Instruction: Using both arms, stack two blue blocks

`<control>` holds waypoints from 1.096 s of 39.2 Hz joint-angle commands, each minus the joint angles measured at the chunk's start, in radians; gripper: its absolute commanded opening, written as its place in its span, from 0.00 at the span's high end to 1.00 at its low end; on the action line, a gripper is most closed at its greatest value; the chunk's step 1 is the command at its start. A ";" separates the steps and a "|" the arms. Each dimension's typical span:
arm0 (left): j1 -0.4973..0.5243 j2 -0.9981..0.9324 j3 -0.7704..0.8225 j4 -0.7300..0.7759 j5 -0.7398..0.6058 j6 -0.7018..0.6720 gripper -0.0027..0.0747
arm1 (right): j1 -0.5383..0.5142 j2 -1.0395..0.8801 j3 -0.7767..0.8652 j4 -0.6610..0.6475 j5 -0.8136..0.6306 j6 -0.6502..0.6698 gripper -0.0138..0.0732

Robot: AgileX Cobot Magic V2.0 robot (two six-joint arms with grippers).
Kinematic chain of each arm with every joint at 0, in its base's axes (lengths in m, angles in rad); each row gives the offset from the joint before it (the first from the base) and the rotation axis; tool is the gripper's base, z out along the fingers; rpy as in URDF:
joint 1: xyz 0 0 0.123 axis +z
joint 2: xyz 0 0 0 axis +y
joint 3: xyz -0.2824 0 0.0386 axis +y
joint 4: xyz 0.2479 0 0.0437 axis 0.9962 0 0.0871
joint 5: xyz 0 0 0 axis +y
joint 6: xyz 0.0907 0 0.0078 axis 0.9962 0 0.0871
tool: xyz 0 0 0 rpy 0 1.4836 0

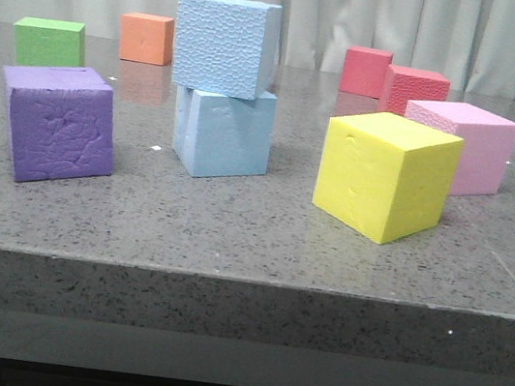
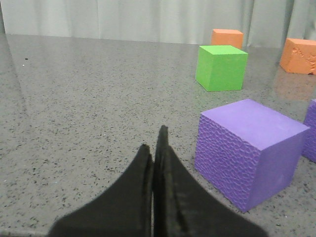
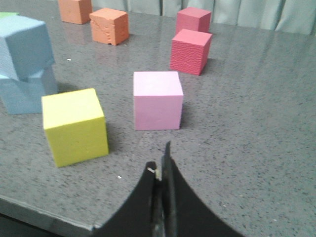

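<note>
Pebbly blue block (image 1: 224,44): sits atop the smooth blue block (image 1: 223,132), twisted and overhanging toward the purple cube (image 1: 58,122). Stack stands mid-surface (image 1: 232,228). Yellow cube (image 1: 386,175): near the stack, opposite side from purple. Pink cube (image 1: 466,146): just behind yellow. Green cube (image 1: 49,43): behind purple. Left tool (image 2: 154,148): fingers pressed together, holding nothing, beside the purple cube. Right tool (image 3: 162,165): fingers together, empty, in front of the pink cube.
</note>
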 commanded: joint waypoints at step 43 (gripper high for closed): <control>0.003 -0.017 0.002 -0.008 -0.088 0.001 0.99 | -0.307 -0.316 0.322 0.195 -0.207 -0.130 0.92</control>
